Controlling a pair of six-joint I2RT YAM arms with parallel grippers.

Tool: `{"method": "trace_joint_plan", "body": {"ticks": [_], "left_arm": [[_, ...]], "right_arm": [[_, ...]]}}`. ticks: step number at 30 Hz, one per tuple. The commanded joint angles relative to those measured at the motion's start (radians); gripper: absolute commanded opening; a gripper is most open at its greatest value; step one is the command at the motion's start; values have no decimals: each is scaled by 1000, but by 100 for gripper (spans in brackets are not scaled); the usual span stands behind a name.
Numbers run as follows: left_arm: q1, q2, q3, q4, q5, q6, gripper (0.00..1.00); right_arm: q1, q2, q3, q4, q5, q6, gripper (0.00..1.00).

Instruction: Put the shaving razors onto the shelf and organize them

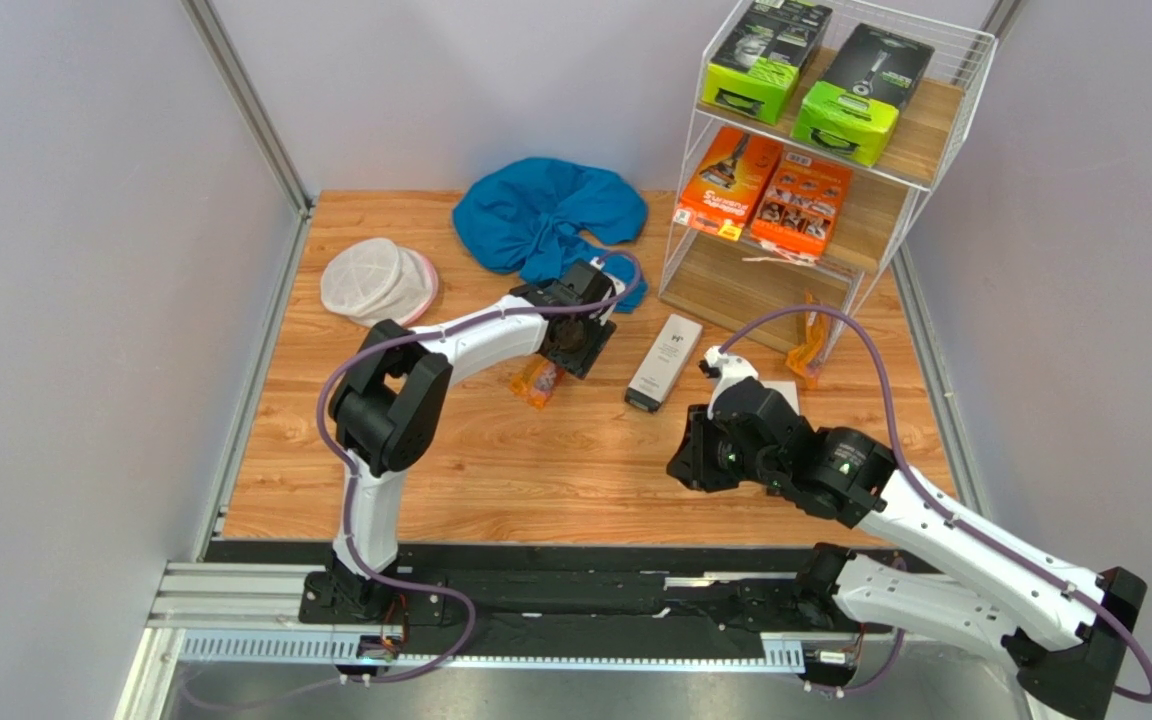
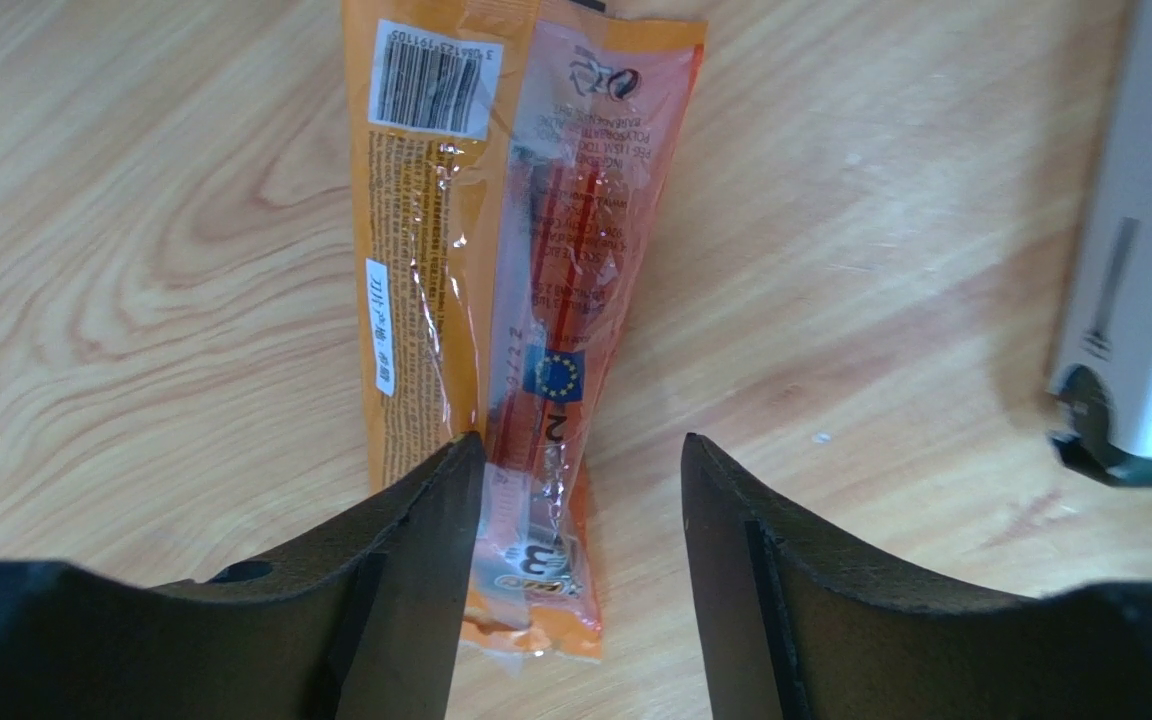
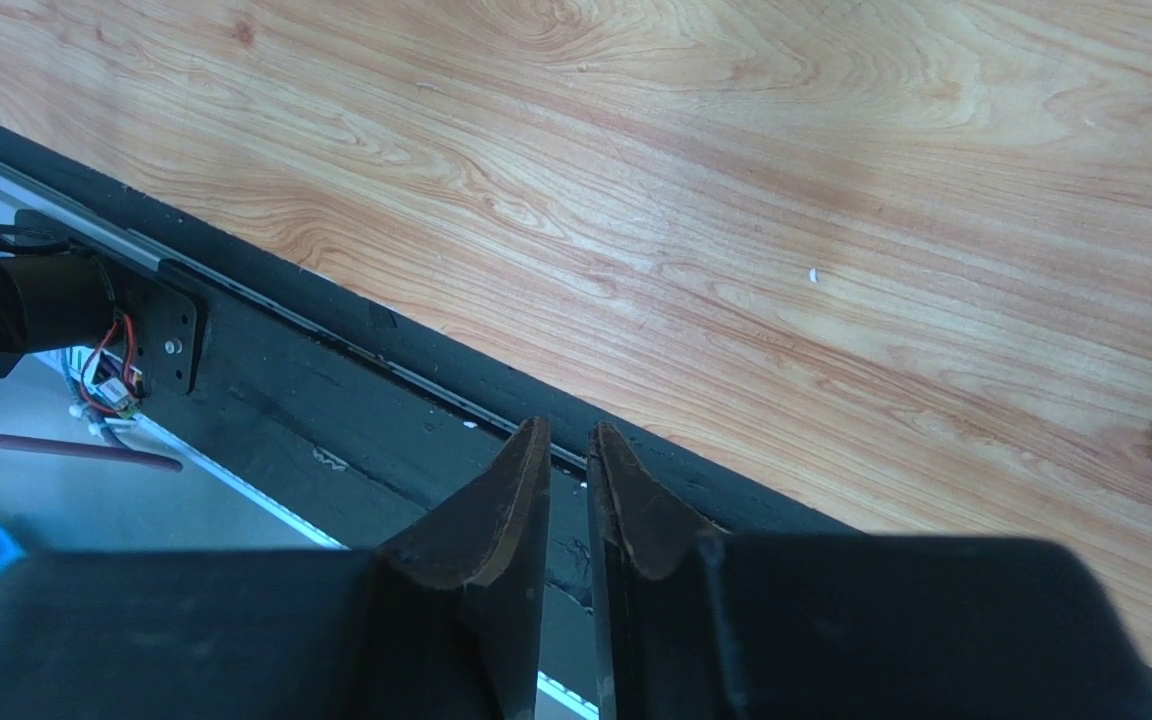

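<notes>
A: Step in hand, quick?

B: Pickup of the bag of disposables. Left pincer is about half open over the bag's near end. One finger overlaps the bag's edge, the other is over bare table. Nothing pinched, not a grasp yet.

A: Where's the bag against the shelf?

B: Well out from the shelf, off its left side and nearer the arm bases, lying flat. Slim white box lies between bag and shelf.

A: Right arm?

B: Right pincer is clenched almost tight with nothing in it. It hangs over the table's near edge, well apart from the shelf. Idle, I'd say.

A: Shelf so far?

B: Two lime-green-and-black boxes on the top board, two orange cartons on the middle one. A second orange-trimmed bag lies on the table at the shelf's front foot.

A: So roughly partway. Next move?

B: My read: lower, shift a touch so both fingers bracket the bag's width, then close gently. The film looks thin and slick, so a pinch could slide or catch only a wrinkle. After that, lift and carry it toward the shelf, over or round the white box, probably to the lowest board. Can't tell how high the pincer sits above the bag.
</notes>
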Motion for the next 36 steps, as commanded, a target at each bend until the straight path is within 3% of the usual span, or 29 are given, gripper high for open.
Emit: {"method": "trace_joint_plan", "body": {"ticks": [1,9,23,31,34,35,36], "left_arm": [[0,71,67,-132,-163,-27,59],[-3,-112,-56,-12,-206,-38,64],[20,8,42,-89,-265,-44,65],[58,74,58,-95,-154,-32,61],[61,65,41,-86,-107,-26,44],[63,58,33,-84,-92,-23,28],[64,51,27,-80,-73,-20,22]], "right_arm": [[5,-29,-1,37,-16,13,19],[7,-35,-17,44,-18,13,20],[5,-38,-35,52,-27,7,21],[4,-43,-46,60,-18,15,24],[4,-49,-62,78,-13,20,33],[4,-49,-69,99,-13,18,36],[4,-49,-75,112,-9,23,40]]}}
